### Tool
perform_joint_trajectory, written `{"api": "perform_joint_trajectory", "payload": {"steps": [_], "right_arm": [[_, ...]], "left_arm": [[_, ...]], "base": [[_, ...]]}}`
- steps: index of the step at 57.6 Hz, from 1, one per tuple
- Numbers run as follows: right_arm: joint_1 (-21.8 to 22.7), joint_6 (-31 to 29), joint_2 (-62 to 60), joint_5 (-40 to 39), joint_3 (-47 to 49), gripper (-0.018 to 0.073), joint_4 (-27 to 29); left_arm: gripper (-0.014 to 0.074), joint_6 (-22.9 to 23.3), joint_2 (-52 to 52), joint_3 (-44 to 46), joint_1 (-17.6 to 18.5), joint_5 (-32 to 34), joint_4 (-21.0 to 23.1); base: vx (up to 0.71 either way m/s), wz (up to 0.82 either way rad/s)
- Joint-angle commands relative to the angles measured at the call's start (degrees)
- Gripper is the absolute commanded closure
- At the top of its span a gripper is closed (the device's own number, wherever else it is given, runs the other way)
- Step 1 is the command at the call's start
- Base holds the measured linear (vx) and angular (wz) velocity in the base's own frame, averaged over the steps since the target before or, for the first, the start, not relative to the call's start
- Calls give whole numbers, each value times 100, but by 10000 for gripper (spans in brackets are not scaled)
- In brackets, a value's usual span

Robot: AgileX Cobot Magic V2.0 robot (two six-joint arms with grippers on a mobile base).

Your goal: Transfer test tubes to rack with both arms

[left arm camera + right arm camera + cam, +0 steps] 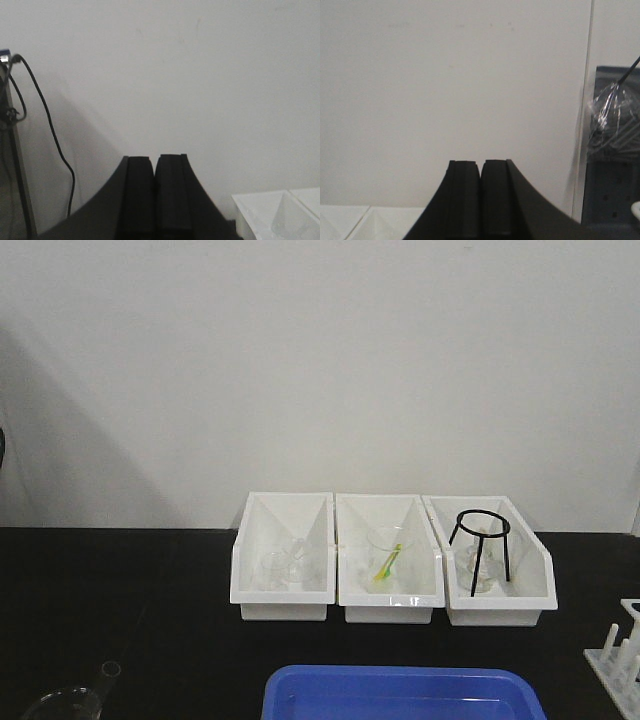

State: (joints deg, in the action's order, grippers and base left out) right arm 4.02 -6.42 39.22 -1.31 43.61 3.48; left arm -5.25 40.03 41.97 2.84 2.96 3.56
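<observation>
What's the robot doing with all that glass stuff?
Nothing is being handled right now. The left gripper and the right gripper are both shut and empty, pointing at the wall. On the black table, three white bins hold glassware, a blue tray sits in front of them, and the white rack stands at the picture's right edge, partly out of view.

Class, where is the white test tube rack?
Front view: the rack stands on the black table at the far right, right of the blue tray, partly cropped.

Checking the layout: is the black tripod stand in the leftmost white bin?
No, the black tripod stand sits in the rightmost white bin.
</observation>
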Motion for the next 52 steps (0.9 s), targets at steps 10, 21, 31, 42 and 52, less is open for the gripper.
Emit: {"api": "perform_joint_trajectory", "payload": {"steps": [10, 21, 31, 42, 52], "right_arm": [[6, 52, 774, -40, 200, 547, -16], [6, 52, 774, 81, 200, 433, -33], [6, 29, 774, 42, 200, 221, -33], [6, 36, 774, 37, 200, 8, -33], [6, 58, 774, 131, 200, -45, -6]], "left_arm": [[519, -291, 645, 274, 3, 324, -5], [291, -511, 645, 274, 3, 311, -5], [64, -391, 645, 274, 3, 179, 57], [-21, -139, 645, 274, 3, -393, 52], [17, -960, 645, 219, 88, -1524, 56]], "base": [[0, 0], [0, 0], [0, 0], [0, 0], [0, 0]]}}
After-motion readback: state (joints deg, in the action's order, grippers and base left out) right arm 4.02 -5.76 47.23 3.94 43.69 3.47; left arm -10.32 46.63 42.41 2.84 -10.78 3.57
